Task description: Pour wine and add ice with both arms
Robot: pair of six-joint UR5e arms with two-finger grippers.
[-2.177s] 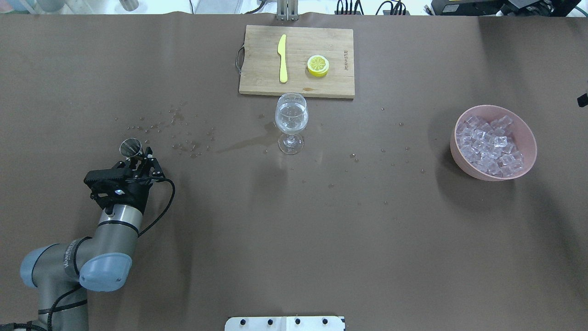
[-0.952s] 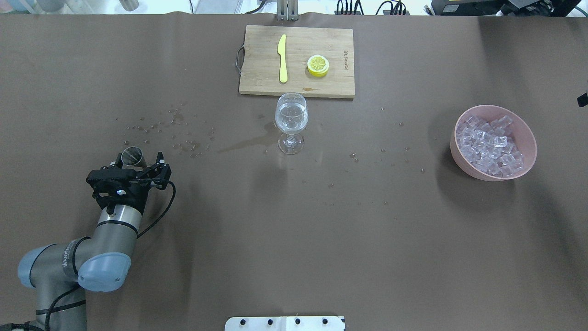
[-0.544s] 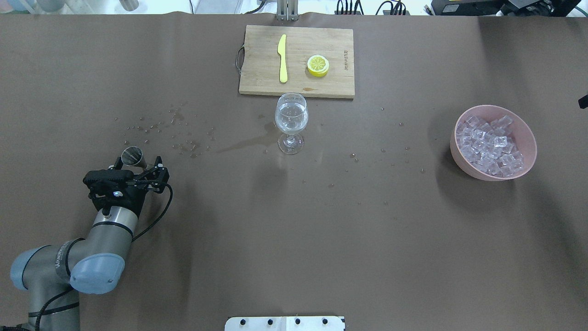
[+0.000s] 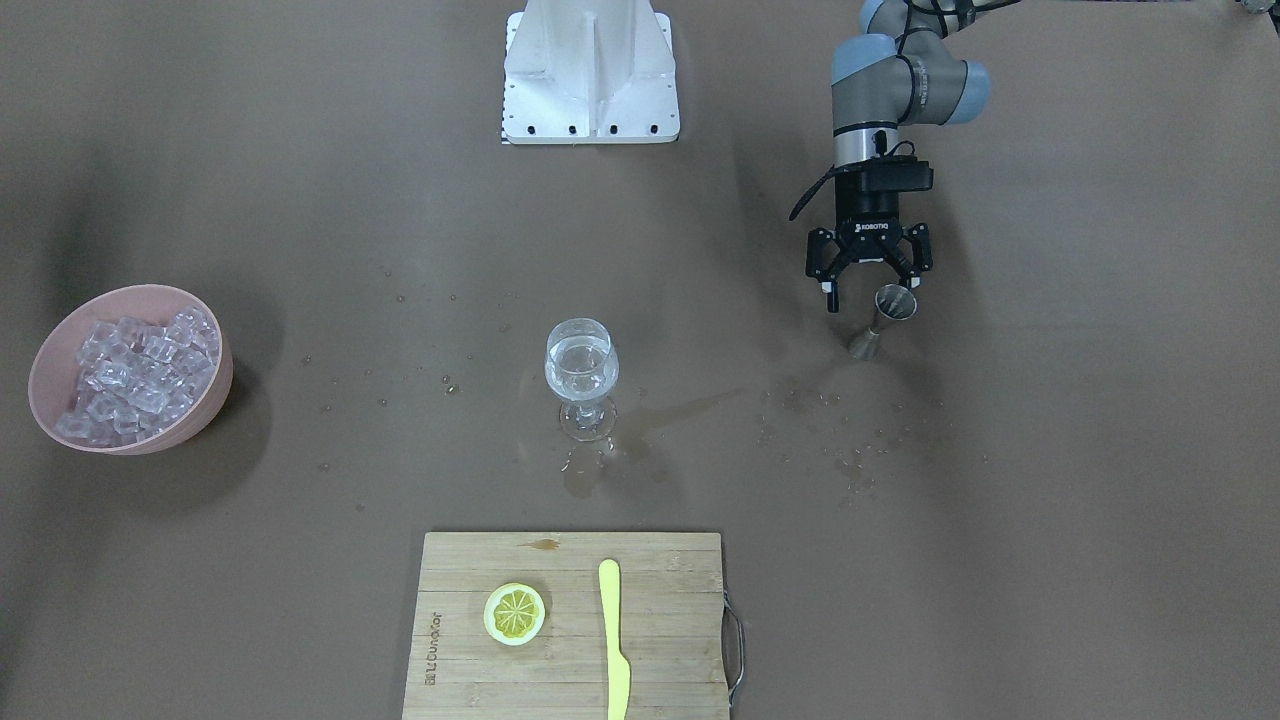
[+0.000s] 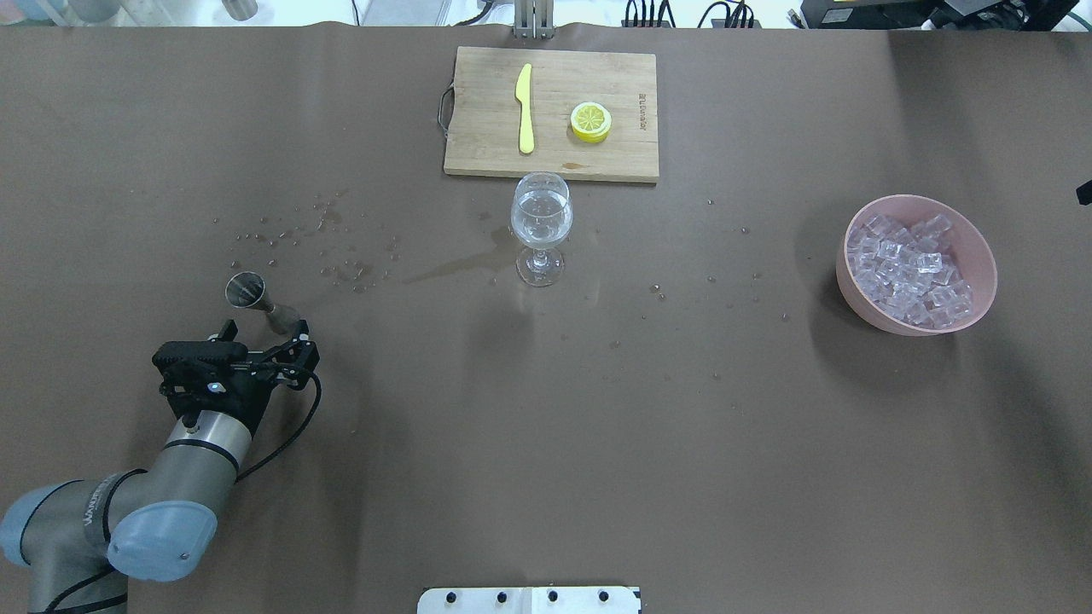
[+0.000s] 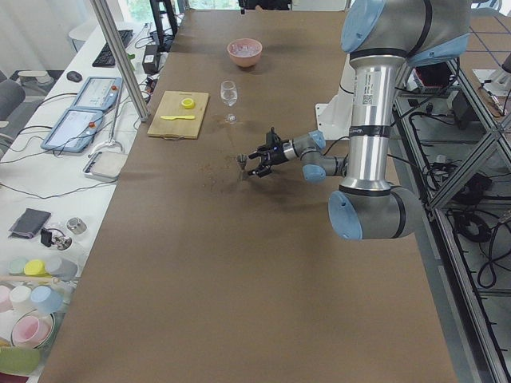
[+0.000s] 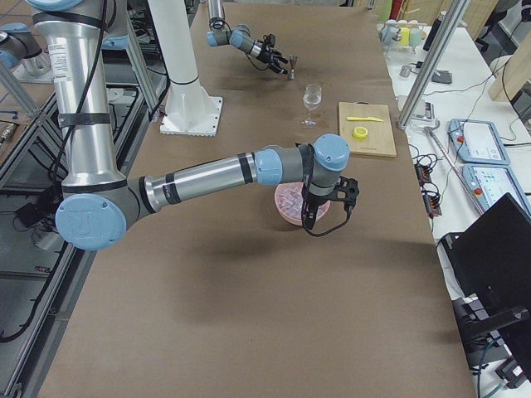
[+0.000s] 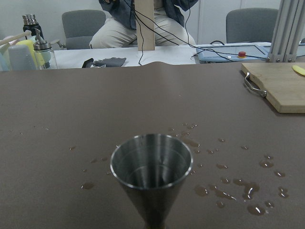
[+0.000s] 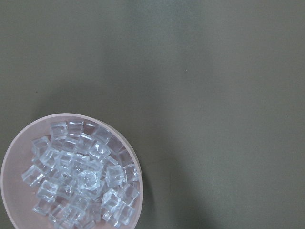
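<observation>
My left gripper [image 5: 263,333] [image 4: 871,290] is open and empty, just on the robot's side of a steel jigger [image 5: 246,291] [image 4: 886,318] that stands upright on the table and fills the left wrist view [image 8: 151,171]. A wine glass [image 5: 541,213] [image 4: 581,365] holding clear wine stands mid-table. A pink bowl [image 5: 860,305] [image 4: 216,398] heaped with ice [image 5: 909,269] [image 9: 81,176] sits at the right. My right gripper [image 7: 314,209] hovers over the bowl; it is open.
A wooden cutting board [image 5: 486,136] with a yellow knife [image 5: 524,107] and a lemon slice [image 5: 590,121] lies behind the glass. Spilled drops and a wet streak [image 5: 444,269] mark the table between the jigger and the glass.
My left gripper let go of the jigger, opened, and drew back toward the robot. The jigger stays standing on the table. Glass and bowl have not moved.
</observation>
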